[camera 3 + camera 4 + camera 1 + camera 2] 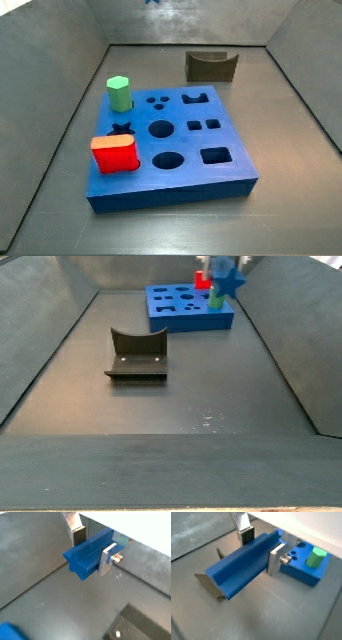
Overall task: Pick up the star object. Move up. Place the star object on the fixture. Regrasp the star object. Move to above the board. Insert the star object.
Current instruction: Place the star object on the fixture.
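My gripper (pixel 93 549) clamps the star object (pixel 87 556), raised. I judge: keep it level, centre over the fixture (pixel 211 67) notch w/o tilting.

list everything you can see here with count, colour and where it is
star object: 1, dark blue, held between the gripper fingers in both wrist views, raised off the floor
board: 1, blue slab with cut-out holes, on the grey floor
green peg: 1, green, standing upright in the board near one corner
red block: 1, red, sitting on the board at its edge, on the same side as the green peg
fixture: 1, dark olive-grey with a U-shaped notch, on the floor apart from the board
gripper: 1, silver fingers with dark pads, jaws closed on the star object, up in the air
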